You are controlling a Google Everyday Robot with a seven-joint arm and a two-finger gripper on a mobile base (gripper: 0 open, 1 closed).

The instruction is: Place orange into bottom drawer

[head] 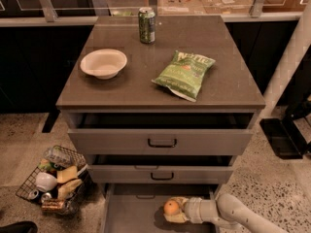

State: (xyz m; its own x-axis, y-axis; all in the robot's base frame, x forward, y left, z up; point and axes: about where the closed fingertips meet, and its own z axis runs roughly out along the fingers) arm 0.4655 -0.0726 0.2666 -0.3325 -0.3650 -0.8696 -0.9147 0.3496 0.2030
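Hovering over the open bottom drawer (130, 216), the pincer (173, 211) seems clamped on the orange (170, 207).

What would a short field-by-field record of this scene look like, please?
gripper: over the open bottom drawer, reaching in from the right, shut on the orange
orange: held, apparently just above the drawer floor
bottom drawer: pulled out, grey floor bare at its left
other drawers: top drawer and middle drawer, both slightly open
countertop: white bowl, green can, green chip bag
floor, left: wire basket of items
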